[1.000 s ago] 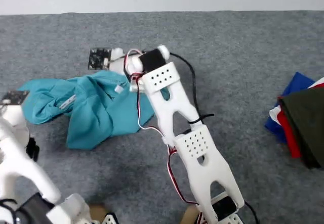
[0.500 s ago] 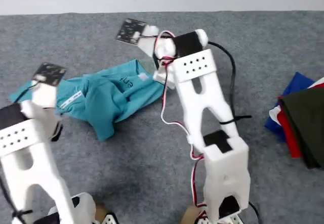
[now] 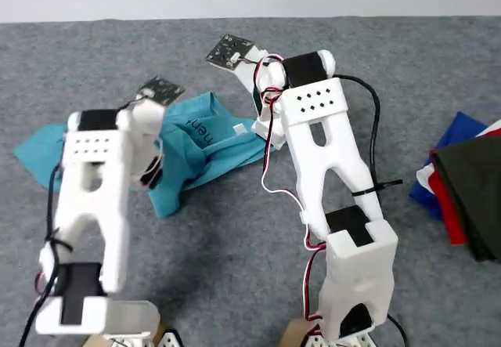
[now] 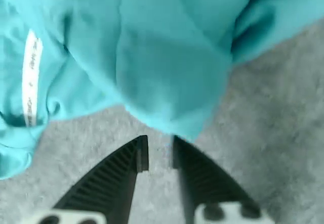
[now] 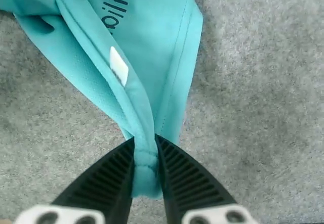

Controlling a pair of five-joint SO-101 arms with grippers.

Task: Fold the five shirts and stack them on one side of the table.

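My right gripper (image 5: 145, 148) is pinched on a bunched edge of the teal shirt (image 5: 152, 52). The rest of the shirt spreads ahead of the fingertips over the grey carpeted table (image 5: 253, 82). My left gripper (image 4: 158, 153) is narrowly parted, gripping nothing, with a shirt fold just ahead of its tips. The stack of folded shirts (image 3: 466, 182) lies well apart from both.
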